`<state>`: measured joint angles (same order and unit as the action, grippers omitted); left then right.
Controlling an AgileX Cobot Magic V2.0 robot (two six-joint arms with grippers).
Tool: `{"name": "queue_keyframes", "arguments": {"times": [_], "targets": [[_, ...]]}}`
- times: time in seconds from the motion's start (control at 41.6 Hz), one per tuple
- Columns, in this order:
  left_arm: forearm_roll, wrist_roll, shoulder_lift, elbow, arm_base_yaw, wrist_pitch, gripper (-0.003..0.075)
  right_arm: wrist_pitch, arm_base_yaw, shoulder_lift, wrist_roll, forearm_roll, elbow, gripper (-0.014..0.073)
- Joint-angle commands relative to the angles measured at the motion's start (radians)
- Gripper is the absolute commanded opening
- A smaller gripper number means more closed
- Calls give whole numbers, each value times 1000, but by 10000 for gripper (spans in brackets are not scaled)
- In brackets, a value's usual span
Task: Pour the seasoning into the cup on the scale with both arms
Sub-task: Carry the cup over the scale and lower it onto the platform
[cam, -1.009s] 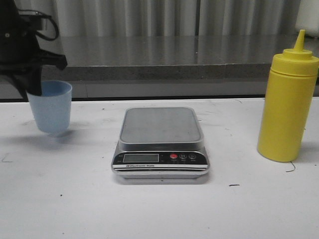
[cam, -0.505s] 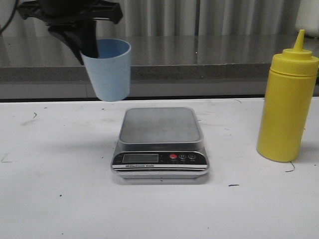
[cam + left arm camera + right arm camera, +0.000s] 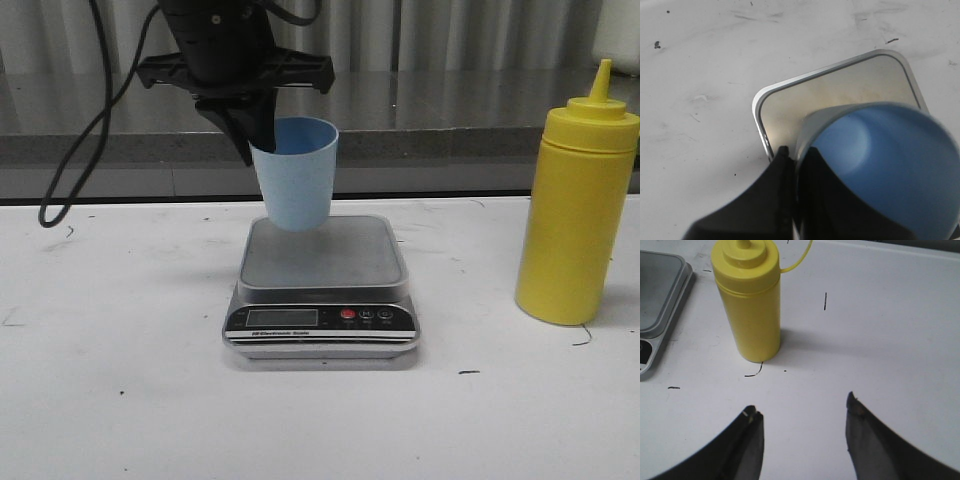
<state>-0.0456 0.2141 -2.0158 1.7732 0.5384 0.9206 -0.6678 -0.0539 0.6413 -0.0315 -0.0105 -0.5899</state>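
My left gripper is shut on the rim of the pale blue cup, one finger inside and one outside, and holds it slightly tilted just above the back of the silver scale. In the left wrist view the cup hangs over the scale's platform with the gripper pinching its wall. The yellow seasoning bottle stands upright on the table at the right. In the right wrist view my right gripper is open and empty, short of the bottle; it does not show in the front view.
The scale's black front panel with its display and red button faces me. A grey counter ledge runs behind the white table. The scale's edge lies to one side of the bottle in the right wrist view.
My left gripper has carried the cup from the table's left side up and rightward, and now holds it lower, over the scale's platform. The bottle has not moved.
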Motion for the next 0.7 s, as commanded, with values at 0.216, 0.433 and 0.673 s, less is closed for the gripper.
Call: {"name": "queue_keyframes", "arguments": {"times": [0.216, 0.433, 0.673], "targets": [[26, 14, -30, 137, 15, 61, -20, 63, 2, 7, -8, 11, -35, 405], [46, 6, -36, 137, 23, 59, -19, 63, 2, 7, -8, 11, -35, 405], [53, -6, -36, 141, 23, 57, 195, 63, 2, 7, -8, 11, -35, 405]]}}
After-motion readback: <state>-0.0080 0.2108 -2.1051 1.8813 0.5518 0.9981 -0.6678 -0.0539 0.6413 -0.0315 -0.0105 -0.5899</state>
